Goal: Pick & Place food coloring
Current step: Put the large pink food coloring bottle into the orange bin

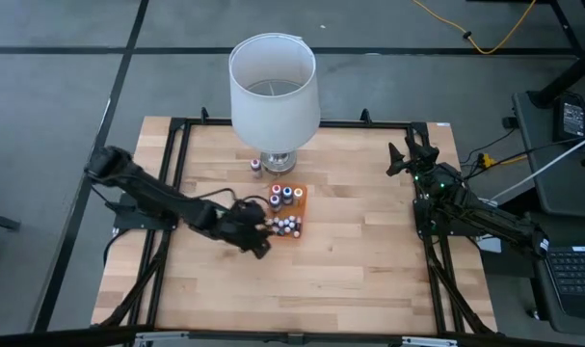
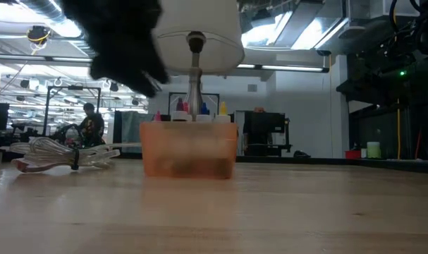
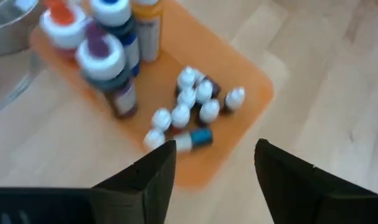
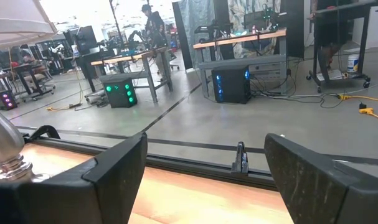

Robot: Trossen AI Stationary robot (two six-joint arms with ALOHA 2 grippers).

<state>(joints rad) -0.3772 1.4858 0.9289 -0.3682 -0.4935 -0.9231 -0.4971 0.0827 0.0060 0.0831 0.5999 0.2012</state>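
Note:
The food coloring [image 3: 192,106] is a cluster of tiny white-capped dropper bottles standing in a deep orange bin [image 3: 251,81]. One bottle with blue contents [image 3: 195,138] lies on its side at the bin's edge. Taller bottles with white caps [image 3: 108,56] stand at the bin's other end. My left gripper [image 3: 213,168] hovers open above the bin's edge, nothing between its fingers; in the high view it [image 1: 265,234] is just left of the bin [image 1: 298,234]. My right gripper [image 1: 405,159] waits open at the table's right side.
A lamp with a white shade [image 1: 274,85] stands on its metal base [image 1: 279,162] just beyond the bin. One small bottle [image 1: 256,168] stands on the table beside that base. A coiled clear cable [image 2: 65,155] shows in the low view. Bare wood [image 1: 359,270] lies near and right.

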